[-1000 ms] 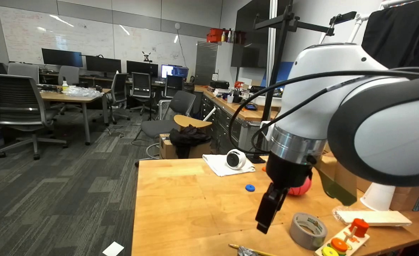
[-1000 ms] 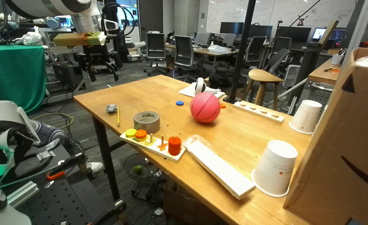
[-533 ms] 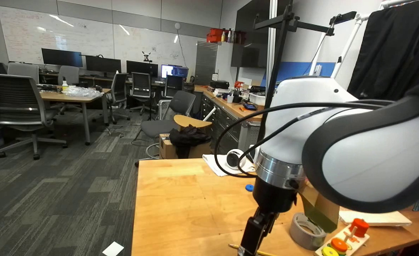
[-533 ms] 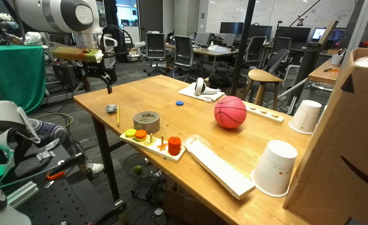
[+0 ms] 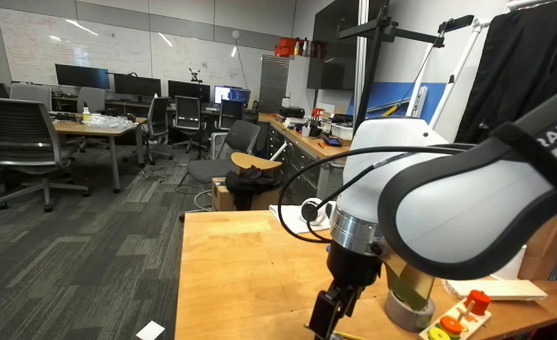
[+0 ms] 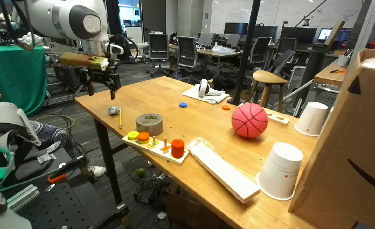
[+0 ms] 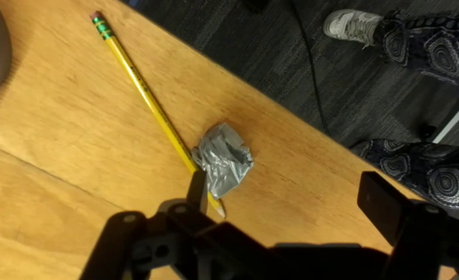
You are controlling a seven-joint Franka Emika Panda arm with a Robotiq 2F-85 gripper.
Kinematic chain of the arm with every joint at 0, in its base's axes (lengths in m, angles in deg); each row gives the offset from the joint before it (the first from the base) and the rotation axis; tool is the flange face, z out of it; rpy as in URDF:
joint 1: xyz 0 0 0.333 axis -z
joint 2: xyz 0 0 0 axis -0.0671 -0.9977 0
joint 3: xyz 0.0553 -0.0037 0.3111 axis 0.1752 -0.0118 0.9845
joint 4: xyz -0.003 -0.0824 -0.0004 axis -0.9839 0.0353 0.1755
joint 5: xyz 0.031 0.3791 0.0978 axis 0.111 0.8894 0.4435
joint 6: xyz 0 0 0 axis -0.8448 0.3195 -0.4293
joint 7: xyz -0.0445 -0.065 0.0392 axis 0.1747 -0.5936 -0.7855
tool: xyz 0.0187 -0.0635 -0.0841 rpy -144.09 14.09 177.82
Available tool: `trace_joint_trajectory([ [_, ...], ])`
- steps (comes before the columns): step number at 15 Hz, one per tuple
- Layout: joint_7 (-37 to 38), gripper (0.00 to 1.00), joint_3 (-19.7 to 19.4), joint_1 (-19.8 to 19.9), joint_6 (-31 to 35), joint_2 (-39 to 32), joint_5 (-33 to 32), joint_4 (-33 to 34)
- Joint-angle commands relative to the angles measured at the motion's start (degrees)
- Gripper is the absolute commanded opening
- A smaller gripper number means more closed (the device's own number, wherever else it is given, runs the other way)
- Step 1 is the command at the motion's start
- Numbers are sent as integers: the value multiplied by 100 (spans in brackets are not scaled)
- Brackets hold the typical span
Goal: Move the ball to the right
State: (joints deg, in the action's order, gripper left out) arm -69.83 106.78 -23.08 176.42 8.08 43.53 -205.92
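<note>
Probably the ball [image 6: 249, 120] is light, but it may roll away

In an exterior view, it is on the counter [image 6: 162, 92], not far from the long edge where the black pole [image 6: 247, 51] stands, and more toward the end of the cardboard box [image 6: 343, 152]. Where the arm [image 5: 453, 217] stands in front, I cannot find it. The pincer [image 6: 101, 93] hangs well apart from it, near the corner where the crumpled tape [image 7: 224, 160] and the pencil [image 7: 145, 93] lie; its fingers [image 7: 197, 190] are spread wide and hold nothing.

I judge the ball to be hollow, of rubber or soft plastic: it may give a little under pressure, and I do not expect it to break. The difficulty is rather its roundness. A touch on one side only could send it rolling, perhaps over an edge. The best is, I think, to come straight down, one finger at each side, and to close gently at the widest part or slightly below; higher than this, it would likely slip out downward. Whether it fits between the fingers, I cannot tell. If it is too wide, a slow push, low on its side, could serve.
</note>
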Motion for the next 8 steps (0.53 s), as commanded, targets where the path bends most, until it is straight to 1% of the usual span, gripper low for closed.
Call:
trace_joint_trajectory([
  [1,-19,100,-174,203,69,-30,-168,281],
  [4,52,100,-416,423,52,-127,-519,544],
  [8,116,100,-845,777,-102,-439,-1250,984],
])
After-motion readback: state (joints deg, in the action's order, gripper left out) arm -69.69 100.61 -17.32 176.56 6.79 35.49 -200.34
